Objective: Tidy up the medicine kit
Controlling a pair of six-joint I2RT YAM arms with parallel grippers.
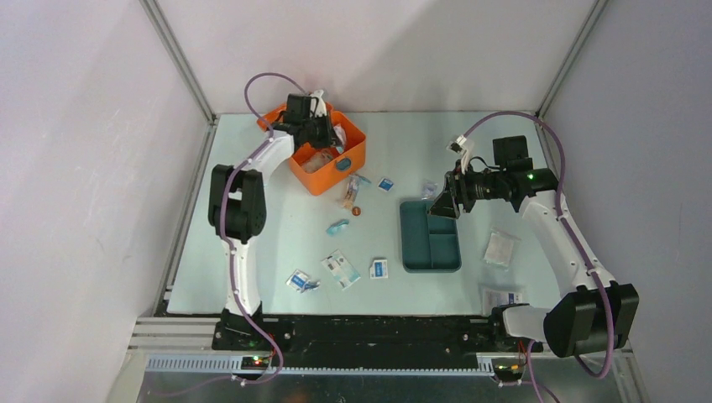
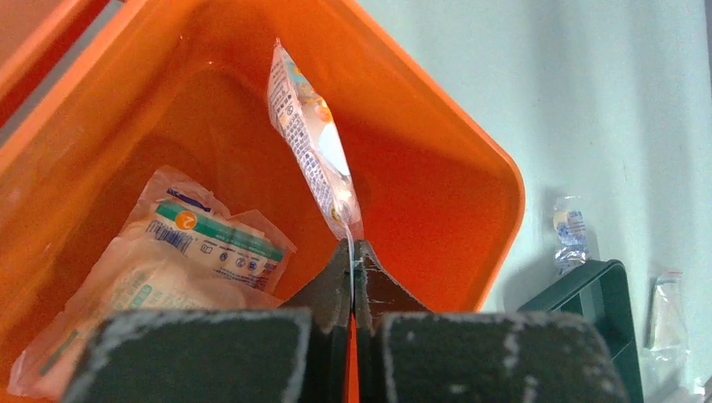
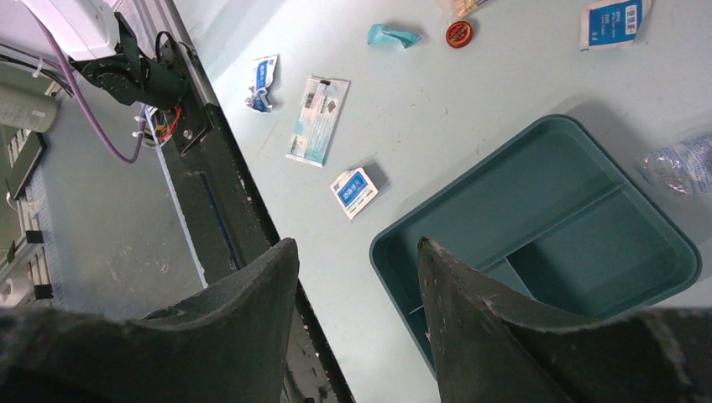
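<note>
The orange medicine kit (image 1: 347, 161) stands open at the back left of the table, and its inner wall (image 2: 428, 180) fills the left wrist view. My left gripper (image 2: 354, 245) is over the kit's inside, shut on the edge of a clear printed sachet (image 2: 315, 138) that stands up from the jaws. In the top view that gripper (image 1: 317, 126) sits above the box. A packet with a green stripe (image 2: 214, 239) lies in the kit. My right gripper (image 3: 357, 248) is open and empty, hovering above the far edge of the dark teal tray (image 3: 554, 218).
The teal compartment tray (image 1: 430, 237) lies mid-table. Small packets are scattered: a blue sachet (image 1: 379, 268), a white-teal packet (image 1: 340, 269), a red round tin (image 1: 356, 211), a clear bag (image 1: 501, 248) right of the tray, another packet (image 1: 501, 296) near the front edge.
</note>
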